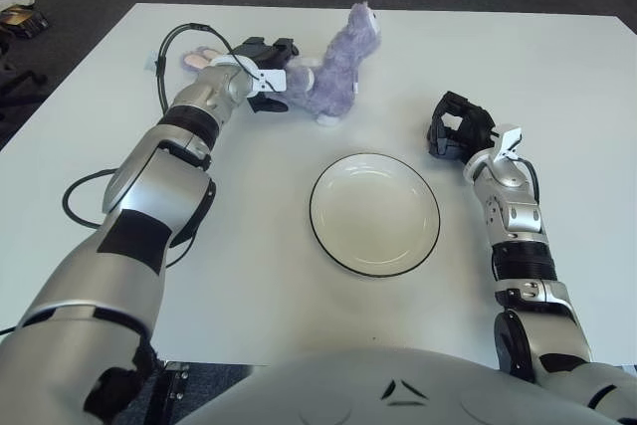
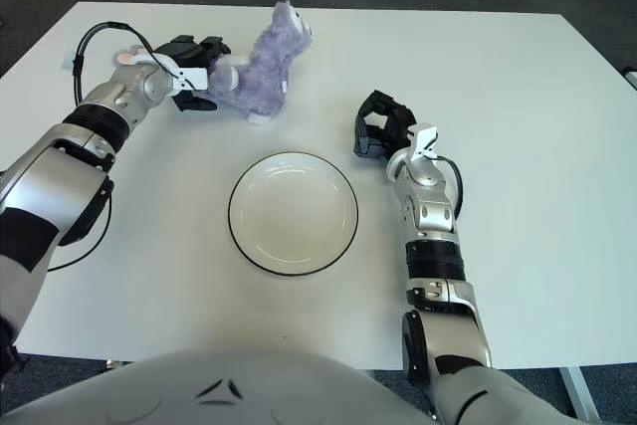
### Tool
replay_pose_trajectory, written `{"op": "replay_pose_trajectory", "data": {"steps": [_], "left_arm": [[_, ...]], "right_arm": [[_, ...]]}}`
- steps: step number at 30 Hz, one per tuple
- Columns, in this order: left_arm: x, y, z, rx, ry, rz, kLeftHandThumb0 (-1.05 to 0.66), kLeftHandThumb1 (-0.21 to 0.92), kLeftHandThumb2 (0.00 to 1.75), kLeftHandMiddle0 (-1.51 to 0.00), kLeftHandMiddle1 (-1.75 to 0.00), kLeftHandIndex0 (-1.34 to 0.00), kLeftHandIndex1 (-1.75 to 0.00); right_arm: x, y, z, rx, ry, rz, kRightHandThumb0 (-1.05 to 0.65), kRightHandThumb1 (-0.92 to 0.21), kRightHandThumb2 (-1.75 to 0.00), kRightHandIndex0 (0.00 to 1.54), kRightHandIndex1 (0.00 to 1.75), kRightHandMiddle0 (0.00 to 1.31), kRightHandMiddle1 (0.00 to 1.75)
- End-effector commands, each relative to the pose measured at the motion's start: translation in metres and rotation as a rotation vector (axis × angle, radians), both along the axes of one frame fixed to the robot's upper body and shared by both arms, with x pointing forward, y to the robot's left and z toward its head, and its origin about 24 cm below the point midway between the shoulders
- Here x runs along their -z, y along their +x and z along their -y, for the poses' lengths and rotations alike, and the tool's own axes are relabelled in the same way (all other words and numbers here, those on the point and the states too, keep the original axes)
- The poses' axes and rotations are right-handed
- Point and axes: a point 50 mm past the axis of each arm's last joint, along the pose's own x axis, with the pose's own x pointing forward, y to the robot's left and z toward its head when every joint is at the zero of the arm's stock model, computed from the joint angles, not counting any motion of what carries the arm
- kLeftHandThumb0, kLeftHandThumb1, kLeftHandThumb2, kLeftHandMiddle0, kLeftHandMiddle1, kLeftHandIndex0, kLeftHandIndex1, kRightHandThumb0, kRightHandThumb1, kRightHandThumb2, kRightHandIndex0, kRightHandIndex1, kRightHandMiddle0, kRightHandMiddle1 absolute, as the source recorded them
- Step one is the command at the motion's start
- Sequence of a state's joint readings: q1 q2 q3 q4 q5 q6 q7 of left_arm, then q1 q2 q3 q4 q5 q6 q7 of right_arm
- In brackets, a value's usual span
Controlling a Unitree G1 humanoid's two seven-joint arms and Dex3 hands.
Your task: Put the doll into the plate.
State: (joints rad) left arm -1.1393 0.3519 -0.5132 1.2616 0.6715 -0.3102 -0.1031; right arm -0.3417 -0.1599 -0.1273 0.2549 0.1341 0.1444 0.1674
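Note:
A purple plush doll lies on the white table, beyond the plate. The white plate with a dark rim lies in the middle of the table with nothing in it. My left hand is at the doll's left end, its black fingers spread above and below the doll's head and close against it. A small pink and lilac plush part shows behind my left wrist. My right hand shows to the right of the plate with its fingers curled, holding nothing.
A black cable loops off my left forearm. The table's far edge runs just behind the doll, with dark floor beyond. A small object lies on the floor at the far left.

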Motion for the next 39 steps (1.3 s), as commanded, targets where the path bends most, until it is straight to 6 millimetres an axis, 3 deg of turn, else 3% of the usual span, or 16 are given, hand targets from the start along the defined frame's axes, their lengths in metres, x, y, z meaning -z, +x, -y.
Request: {"op": "replay_pose_trajectory", "data": {"steps": [1, 5, 12, 13, 15, 19, 31, 39], "left_arm": [[0.007, -0.001, 0.005, 0.000, 0.004, -0.066, -0.59, 0.23, 1.10, -0.10, -1.27, 0.00, -0.90], [0.009, -0.001, 0.007, -0.010, -0.032, -0.090, -0.56, 0.22, 1.11, -0.22, -1.43, 0.00, -0.87], [0.015, -0.001, 0.012, -0.061, -0.117, -0.105, -0.51, 0.20, 1.14, -0.34, -1.54, 0.00, -0.80], [0.015, -0.001, 0.012, -0.066, -0.122, -0.103, -0.16, 0.26, 1.13, -0.46, -1.55, 0.00, -0.78], [0.016, -0.001, 0.013, -0.075, -0.129, -0.099, 0.20, 0.30, 1.14, -0.60, -1.55, 0.00, -0.77], [0.017, -0.001, 0.014, -0.088, -0.120, -0.087, 0.41, 0.31, 1.18, -0.69, -1.56, 0.00, -0.77], [0.026, -0.003, 0.015, -0.099, -0.066, -0.051, 0.48, 0.27, 1.25, -0.73, -1.57, 0.00, -0.94], [0.028, -0.004, 0.013, -0.090, -0.021, -0.043, 0.48, 0.28, 1.21, -0.74, -1.54, 0.00, -0.95]], "right_arm": [[0.020, -0.008, 0.003, 0.005, -0.004, -0.102, -0.52, -0.23, -1.43, 1.32, 1.75, 0.69, 1.75], [0.019, -0.008, 0.002, 0.003, -0.005, -0.102, -0.52, -0.23, -1.43, 1.32, 1.75, 0.69, 1.75], [0.019, -0.009, 0.002, 0.000, -0.006, -0.109, -0.52, -0.23, -1.43, 1.32, 1.75, 0.69, 1.75], [0.019, -0.009, 0.002, 0.001, -0.006, -0.110, -0.52, -0.23, -1.43, 1.32, 1.75, 0.69, 1.75], [0.019, -0.010, 0.002, 0.001, -0.004, -0.113, -0.52, -0.23, -1.44, 1.32, 1.75, 0.69, 1.75], [0.018, -0.010, 0.002, -0.001, -0.003, -0.116, -0.52, -0.22, -1.44, 1.32, 1.75, 0.70, 1.75], [0.018, -0.011, 0.001, -0.001, 0.000, -0.135, -0.52, -0.22, -1.44, 1.32, 1.75, 0.69, 1.75], [0.017, -0.012, 0.000, -0.011, -0.009, -0.143, -0.52, -0.23, -1.43, 1.32, 1.75, 0.69, 1.75]]}}
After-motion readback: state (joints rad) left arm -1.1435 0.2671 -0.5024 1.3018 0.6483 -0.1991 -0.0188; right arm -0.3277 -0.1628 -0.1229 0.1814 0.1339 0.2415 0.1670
